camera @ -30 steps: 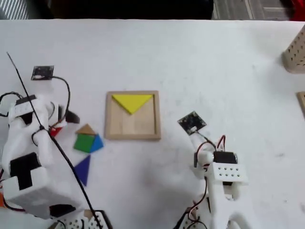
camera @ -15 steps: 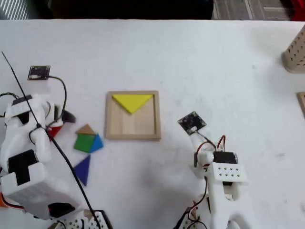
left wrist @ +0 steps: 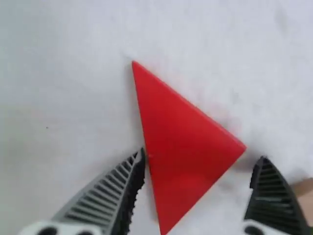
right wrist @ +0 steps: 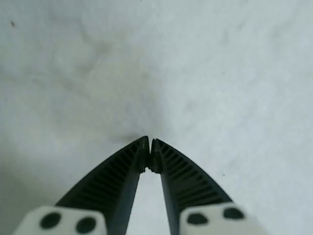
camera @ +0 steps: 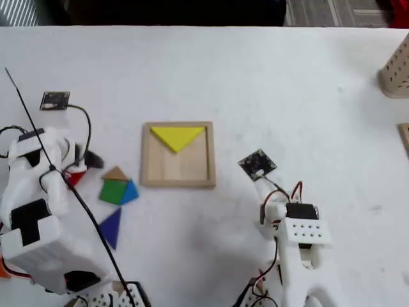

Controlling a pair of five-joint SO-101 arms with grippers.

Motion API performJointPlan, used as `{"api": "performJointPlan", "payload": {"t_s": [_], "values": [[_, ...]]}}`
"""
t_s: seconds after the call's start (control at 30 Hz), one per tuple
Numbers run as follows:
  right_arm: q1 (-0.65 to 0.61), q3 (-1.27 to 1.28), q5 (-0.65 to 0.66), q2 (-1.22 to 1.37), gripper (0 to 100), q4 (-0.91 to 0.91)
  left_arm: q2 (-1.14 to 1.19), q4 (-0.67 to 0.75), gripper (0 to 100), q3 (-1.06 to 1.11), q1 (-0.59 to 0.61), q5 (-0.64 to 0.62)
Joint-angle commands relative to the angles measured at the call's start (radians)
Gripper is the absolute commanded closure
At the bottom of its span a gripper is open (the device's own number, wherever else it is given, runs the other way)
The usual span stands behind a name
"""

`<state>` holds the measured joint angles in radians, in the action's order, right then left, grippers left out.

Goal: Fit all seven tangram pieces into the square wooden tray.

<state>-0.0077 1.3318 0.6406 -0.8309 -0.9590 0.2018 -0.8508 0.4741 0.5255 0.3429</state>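
**Left arm wobble, small net shift**

Left arm (camera: pixel 32 211) swung a little toward 9 o'clock, then came part-way back toward 3. Left pincer (left wrist: pixel 201 155) followed over the red triangle (left wrist: pixel 181 147), ending slightly toward 9 of its start.

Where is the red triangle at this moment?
The red triangle lies on the white table between the open jaws of the left gripper; in the high view it is just left of the brown triangle.

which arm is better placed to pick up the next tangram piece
Left. The left gripper is open with a finger on each side of the red triangle. The right gripper is shut over bare table, on the far side of the wooden tray from the loose pieces.
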Motion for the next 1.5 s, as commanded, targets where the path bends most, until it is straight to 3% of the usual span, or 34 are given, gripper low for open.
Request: {"api": "performJointPlan", "payload": {"t_s": [0.0,0.23,0.57,1.47], "values": [[-0.012,-0.005,0.012,-0.005,98.1,-0.007,-0.051,-0.002,66,-0.046,0.002,0.008],[-0.012,-0.005,0.012,-0.005,98.1,-0.007,-0.200,-0.057,66,-0.037,-0.019,0.002],[-0.012,-0.005,0.012,-0.005,98.1,-0.007,-0.070,0.034,66,-0.005,-0.090,0.002],[-0.012,-0.005,0.012,-0.005,98.1,-0.007,-0.027,0.094,66,0.032,-0.015,0.072]]}}
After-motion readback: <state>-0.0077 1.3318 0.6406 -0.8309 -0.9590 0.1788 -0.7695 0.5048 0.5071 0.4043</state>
